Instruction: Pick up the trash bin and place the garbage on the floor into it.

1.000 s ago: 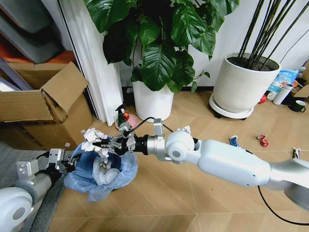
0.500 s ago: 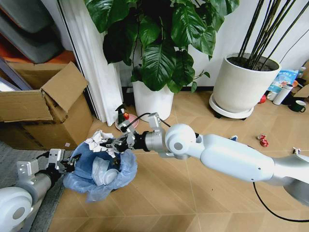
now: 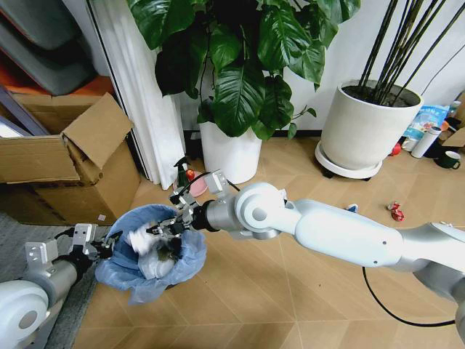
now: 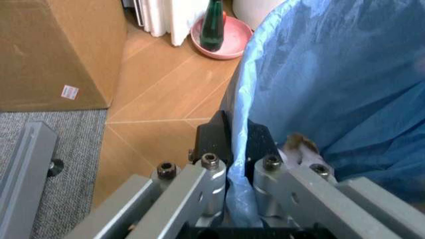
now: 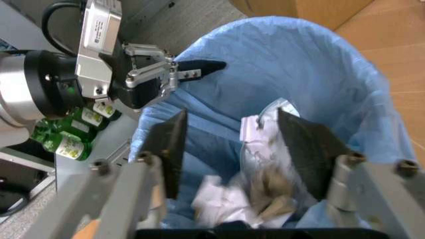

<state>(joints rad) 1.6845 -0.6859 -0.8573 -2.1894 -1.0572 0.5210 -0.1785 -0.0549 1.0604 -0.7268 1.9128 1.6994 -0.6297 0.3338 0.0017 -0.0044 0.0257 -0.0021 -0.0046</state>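
While the left tool (image 4: 239,149) pinches the rim of the one small round dark trash bin with its crinkly light-blue bag (image 3: 156,251), the right tool (image 3: 166,231) hangs over the bin's mouth, fingers spread apart. White crumpled paper wads (image 5: 256,164) lie inside. Two small wrappers, one blue (image 3: 352,211) and one red (image 3: 397,211), sit on the wood-look floor (image 3: 290,291).

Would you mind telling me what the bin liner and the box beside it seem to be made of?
The trash bin liner looks like thin light-blue plastic film: crinkled, faintly glossy, draped over the rim. The box appears to be matte brown corrugated cardboard, with creased, bent flaps.
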